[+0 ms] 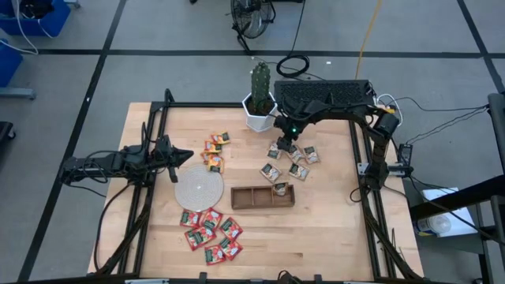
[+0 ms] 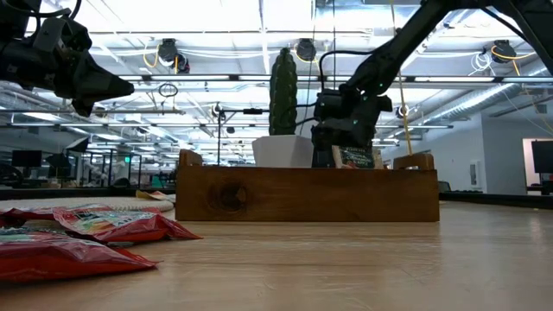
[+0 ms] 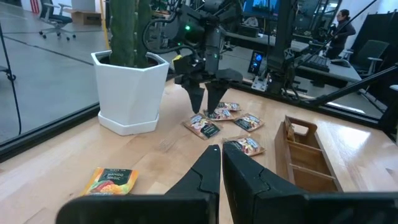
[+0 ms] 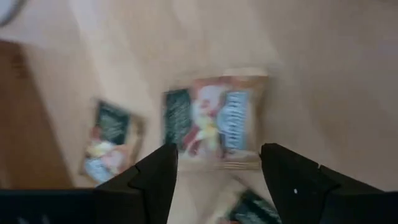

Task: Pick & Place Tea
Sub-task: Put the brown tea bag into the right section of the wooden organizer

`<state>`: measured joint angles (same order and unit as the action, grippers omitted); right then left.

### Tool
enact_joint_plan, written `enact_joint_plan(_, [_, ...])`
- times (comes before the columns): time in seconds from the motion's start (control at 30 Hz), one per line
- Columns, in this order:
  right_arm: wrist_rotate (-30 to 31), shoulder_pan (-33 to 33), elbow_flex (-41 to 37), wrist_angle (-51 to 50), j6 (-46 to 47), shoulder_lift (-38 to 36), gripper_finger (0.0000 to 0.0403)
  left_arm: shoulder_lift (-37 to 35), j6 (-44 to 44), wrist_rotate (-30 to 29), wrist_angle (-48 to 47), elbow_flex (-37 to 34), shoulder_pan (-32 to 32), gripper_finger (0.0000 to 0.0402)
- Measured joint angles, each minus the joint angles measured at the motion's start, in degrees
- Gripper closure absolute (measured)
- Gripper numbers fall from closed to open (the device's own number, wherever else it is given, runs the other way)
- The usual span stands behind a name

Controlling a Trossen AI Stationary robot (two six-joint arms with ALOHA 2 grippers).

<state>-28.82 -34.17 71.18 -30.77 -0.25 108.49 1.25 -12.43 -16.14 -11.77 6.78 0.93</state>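
Jaws of right gripper (image 4: 214,165) wide apart, empty, straddling whitish sachet (image 4: 214,121) at frame centre; left gripper (image 3: 219,163) pinched closed, empty, at table's left side.

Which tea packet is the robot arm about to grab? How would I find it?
Find the cactus in its white pot at the table's far edge. Beside it lie whitish tea packets; the right end effector, fingers open, hangs over one packet. It is the packet nearest the pot.
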Motion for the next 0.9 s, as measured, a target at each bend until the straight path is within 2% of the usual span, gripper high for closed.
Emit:
enact_joint_plan(0.3, [-15.4,3.7,0.0,-0.9,1.2,-0.1,0.0201,0.0,0.0,0.0,0.0,0.0,0.0,0.038])
enact_joint_plan(0.37, [-15.9,4.8,0.0,0.0,0.6,-0.6,0.0203,0.0,0.0,0.0,0.0,0.0,0.0,0.038])
enact_joint_plan(0.4, [-14.1,5.3,0.0,0.7,0.2,-1.1,0.0204,0.0,0.0,0.0,0.0,0.0,0.0,0.038])
enact_joint_plan(0.47, [-6.8,7.0,0.0,2.0,-2.2,-2.5,0.0206,0.0,0.0,0.0,0.0,0.0,0.0,0.038])
enact_joint_plan(0.53, [3.5,9.4,0.0,2.0,-7.6,-4.7,0.0206,0.0,0.0,0.0,0.0,0.0,0.0,0.038])
enact_joint_plan(0.67, [29.5,16.5,0.0,2.0,-24.9,-8.5,0.02,0.0,0.0,0.0,0.0,0.0,0.0,0.038])
enact_joint_plan(0.73, [37.4,18.9,0.1,1.7,-30.4,-8.4,0.0195,0.0,0.0,0.0,0.0,0.0,0.0,0.038])
enact_joint_plan(0.8, [38.8,19.2,1.2,0.3,-31.2,-7.0,0.0193,0.0,0.0,0.0,0.0,0.0,0.0,0.038])
enact_joint_plan(0.9, [35.1,17.9,2.9,-0.9,-28.6,-3.8,0.0193,0.0,0.0,0.0,0.0,0.0,0.0,0.038])
